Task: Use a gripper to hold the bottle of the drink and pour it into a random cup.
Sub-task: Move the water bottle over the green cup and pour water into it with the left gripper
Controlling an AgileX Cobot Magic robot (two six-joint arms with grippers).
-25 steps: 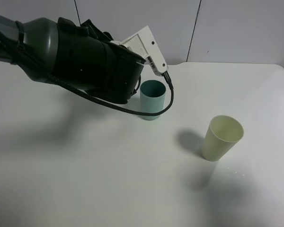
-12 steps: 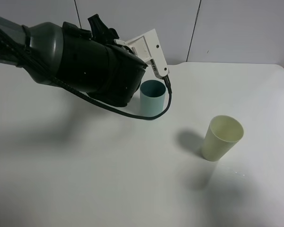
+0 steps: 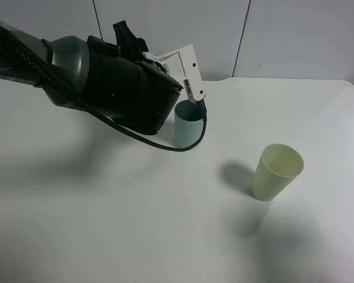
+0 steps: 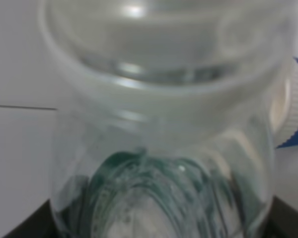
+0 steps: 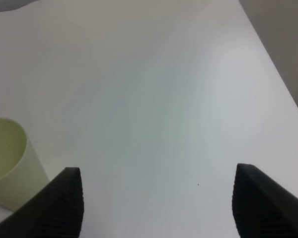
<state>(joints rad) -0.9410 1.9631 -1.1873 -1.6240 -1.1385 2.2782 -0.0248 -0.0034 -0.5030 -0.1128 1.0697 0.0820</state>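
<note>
Left wrist view: bottle of the drink [image 4: 159,163] fills the frame, clamped in my left tool [image 3: 180,65]. Teal cup [image 3: 189,127] sits just under that tool. From above, the bottle's tilt is hidden. Cream cup [image 3: 277,171] lies well off, nearer my wide-open right tool [image 5: 159,208].

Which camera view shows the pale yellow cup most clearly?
The exterior high view: the pale yellow cup stands there whole, from rim to base. The right wrist view catches only part of its rim and side at the frame's edge. The left wrist view is filled by the clear bottle and shows no yellow cup.
</note>
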